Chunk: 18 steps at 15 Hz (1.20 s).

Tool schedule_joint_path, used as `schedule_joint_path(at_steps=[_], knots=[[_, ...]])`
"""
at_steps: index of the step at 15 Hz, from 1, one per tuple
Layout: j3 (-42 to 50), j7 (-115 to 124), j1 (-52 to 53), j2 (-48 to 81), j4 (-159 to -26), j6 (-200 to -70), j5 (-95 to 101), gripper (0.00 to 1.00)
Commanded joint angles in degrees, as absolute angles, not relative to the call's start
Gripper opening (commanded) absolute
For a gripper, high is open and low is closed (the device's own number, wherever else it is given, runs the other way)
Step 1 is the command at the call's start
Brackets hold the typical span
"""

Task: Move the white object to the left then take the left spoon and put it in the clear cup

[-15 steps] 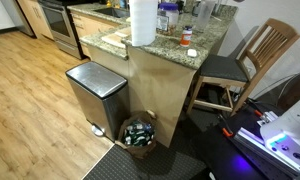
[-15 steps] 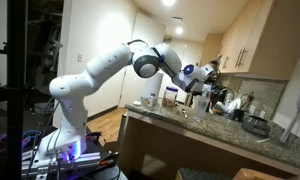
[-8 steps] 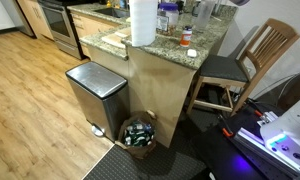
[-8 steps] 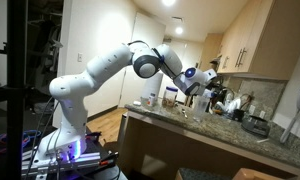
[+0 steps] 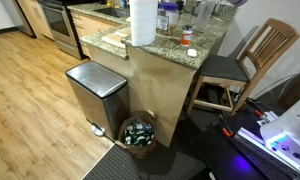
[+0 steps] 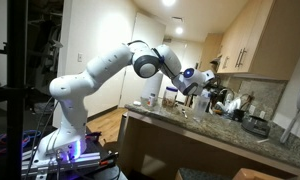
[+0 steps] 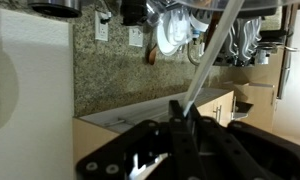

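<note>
Barely shifted, tool (image 7: 180,111) grips a pale, slender spoon (image 7: 210,52).

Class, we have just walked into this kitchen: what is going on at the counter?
The robot arm reaches over the granite counter. In the wrist view its gripper is closed on a long pale spoon, which it holds up in front of the backsplash. The small white object lies near the counter's edge. The clear cup stands on the counter.

Exterior views share counter (image 5: 168,44) (image 6: 195,124) — wrist faces backsplash (image 7: 110,62).
</note>
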<state>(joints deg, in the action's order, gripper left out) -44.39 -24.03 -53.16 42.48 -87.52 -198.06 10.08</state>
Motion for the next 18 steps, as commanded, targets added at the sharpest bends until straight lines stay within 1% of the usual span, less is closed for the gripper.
schedule_joint_path(at_steps=[1, 4, 9, 11, 13, 14, 18], knots=[[-36.5, -26.9, -47.8, 43.3, -80.7, -198.1, 7.6, 0.00], [-32.7, -27.0, -44.5, 44.7, -76.1, -198.0, 7.9, 0.00], [-34.9, -24.8, -44.4, 42.9, -79.3, -198.0, 9.4, 0.00], [-34.5, -23.9, -43.9, 42.3, -80.2, -198.0, 8.5, 0.00], [-30.3, -23.6, -41.6, 40.8, -81.1, -198.0, 5.3, 0.00], [-33.4, -23.9, -42.9, 42.8, -79.3, -198.0, 7.9, 0.00], [-30.6, -23.2, -41.6, 42.0, -79.5, -196.7, 5.2, 0.00]])
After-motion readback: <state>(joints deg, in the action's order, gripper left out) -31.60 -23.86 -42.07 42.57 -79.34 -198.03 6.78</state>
